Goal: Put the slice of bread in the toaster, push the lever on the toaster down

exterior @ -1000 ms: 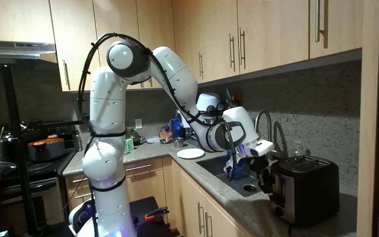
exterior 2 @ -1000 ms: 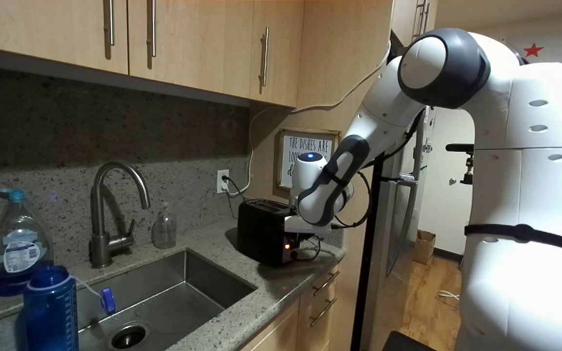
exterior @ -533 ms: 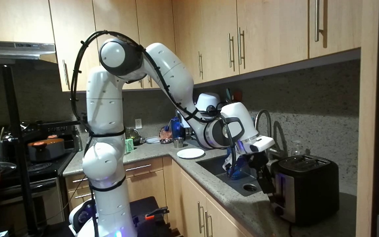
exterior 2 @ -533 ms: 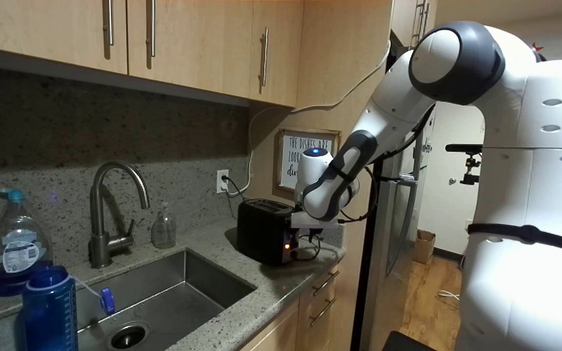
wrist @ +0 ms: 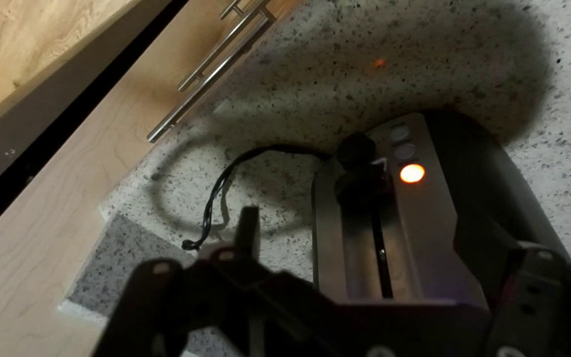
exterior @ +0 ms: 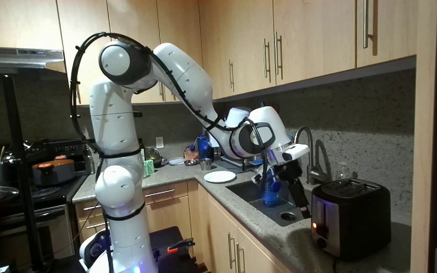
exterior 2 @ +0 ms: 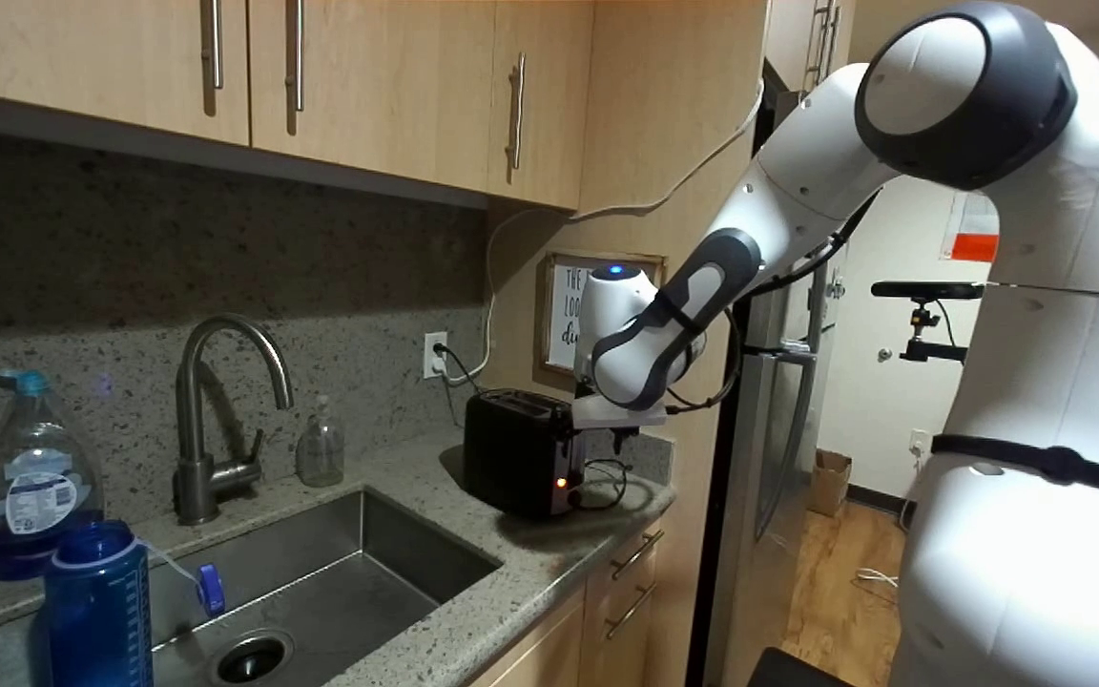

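Gripper [wrist: 357, 223] spread wide, near front of toaster [exterior: 355, 220]. Toaster upright on counter [exterior: 249, 214], lever [wrist: 361, 189] down next to knob [wrist: 356, 149], orange light [wrist: 412, 173] lit. Sink [exterior 2: 406, 549] beside it. Past that, white plate [exterior: 220, 176] on counter in an exterior view.

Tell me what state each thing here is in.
Boxy black-and-silver toaster: powered, round orange light lit
Its black lever: down
Robot's dark fingers: open, holding nothing
Translucent blue plastic bottle: uncapped, blue cap dangling
Curved grey metal faucet: no water running
Upper pale wooden cabinet doors: shut
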